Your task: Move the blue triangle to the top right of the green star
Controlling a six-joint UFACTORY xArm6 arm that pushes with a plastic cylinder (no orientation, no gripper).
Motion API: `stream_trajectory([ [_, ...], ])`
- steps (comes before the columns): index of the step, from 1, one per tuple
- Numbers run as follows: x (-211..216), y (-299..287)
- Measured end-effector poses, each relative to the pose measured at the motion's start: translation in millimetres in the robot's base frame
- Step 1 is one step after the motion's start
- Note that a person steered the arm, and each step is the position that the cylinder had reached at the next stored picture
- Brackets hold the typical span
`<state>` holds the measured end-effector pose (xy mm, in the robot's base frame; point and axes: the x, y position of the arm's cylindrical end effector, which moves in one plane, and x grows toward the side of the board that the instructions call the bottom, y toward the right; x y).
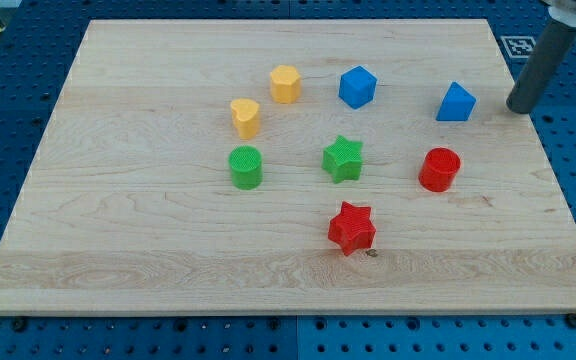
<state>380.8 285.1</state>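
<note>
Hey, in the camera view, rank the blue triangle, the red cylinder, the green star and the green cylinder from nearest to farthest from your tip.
Measured from my tip, at the board's right edge:
1. Blue triangle, just left of the tip.
2. Red cylinder, below and left.
3. Green star, mid-board.
4. Green cylinder, farthest left.

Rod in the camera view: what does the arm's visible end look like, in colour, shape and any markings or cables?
Only my rod shows: a straight, smooth, dark grey cylinder ending in my tip, just right of the blue triangle. At the view's top edge it meets a lighter grey, wider collar, cut off by the frame. No cables or markings are visible on it.
</note>
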Motion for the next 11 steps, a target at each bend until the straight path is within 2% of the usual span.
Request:
stream_trajectory([
  [3,-6,-88],
  [5,-24,-143],
  [9,-35,-182],
  [11,9,-152],
])
